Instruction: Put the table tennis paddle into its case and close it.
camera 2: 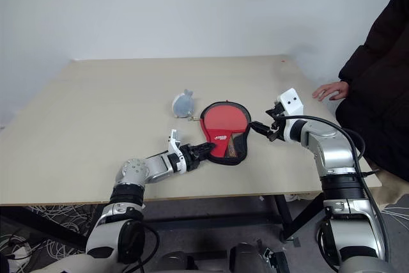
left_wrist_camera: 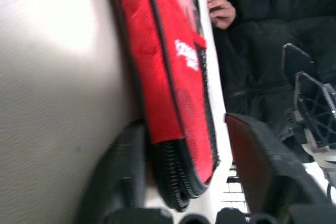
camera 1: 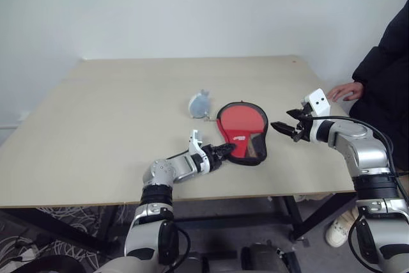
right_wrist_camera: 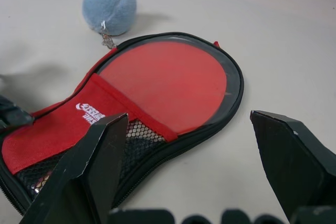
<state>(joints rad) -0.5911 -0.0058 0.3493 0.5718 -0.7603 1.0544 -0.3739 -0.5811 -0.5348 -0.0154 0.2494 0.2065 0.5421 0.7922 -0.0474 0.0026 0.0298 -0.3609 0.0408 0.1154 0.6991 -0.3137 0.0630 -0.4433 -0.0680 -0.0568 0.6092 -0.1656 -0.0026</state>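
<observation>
I am looking down over the bench [camera 1: 96, 158] from the head camera. Nearest to me, close to the front edge, my left end effector [camera 1: 225, 151] is lying low over the surface, pointing toward the narrow handle end of the case [camera 1: 243, 133]. In the left wrist view its two fingers [left_wrist_camera: 262, 171] are standing on either side of the zippered edge of that end — one finger against the bench side, the other with a gap showing between it and the mesh front, so I cannot tell whether it is actually gripping the case or only bracketing it.

The case is lying flat on the bench, a little right of the middle and nearer the front edge than the back, clear front facing up. Through the clear plastic, the red face of the table tennis paddle [right_wrist_camera: 168, 80] is showing inside the round part, and the black zipper edging is running around it.

Just beside the case on its right, my right end effector [camera 1: 285, 127] is hovering above the bench with its fingers spread wide, holding nothing.

Beyond the case, just beside its round end, a small grey-blue plush object [camera 1: 199, 103] is sitting — apart from both end effectors.

At the right edge of the bench, a person's hand [camera 1: 346, 90] is resting on the surface.
</observation>
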